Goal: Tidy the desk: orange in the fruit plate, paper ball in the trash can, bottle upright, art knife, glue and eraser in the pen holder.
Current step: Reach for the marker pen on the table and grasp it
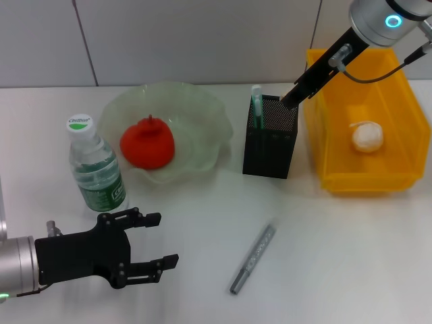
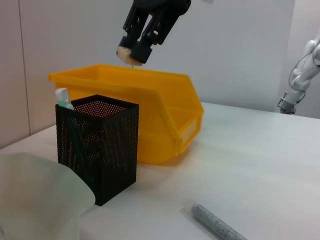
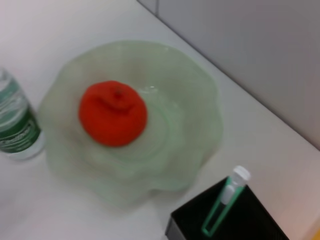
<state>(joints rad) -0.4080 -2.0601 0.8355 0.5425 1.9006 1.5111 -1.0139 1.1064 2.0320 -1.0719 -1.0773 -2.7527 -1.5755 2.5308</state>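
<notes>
Your right gripper [image 2: 134,52] hung above the pen holder [image 1: 270,138], just over its far right corner, with the fingers clamped on the beige eraser [image 2: 126,53]. The glue [image 1: 256,102] already stood in that holder, tip up. You had the orange [image 1: 148,142] lying in the fruit plate [image 1: 202,115], the paper ball [image 1: 366,136] inside the trash can [image 1: 398,94], and the bottle [image 1: 96,165] upright at the left. The art knife [image 1: 252,258] lay on the desk, nearer than the holder. Your left gripper [image 1: 154,240] rested at the near left, fingers spread and holding nothing.

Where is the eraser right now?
In the left wrist view, the eraser is pinched in the right hand, held above the pen holder, before the trash can.
</notes>
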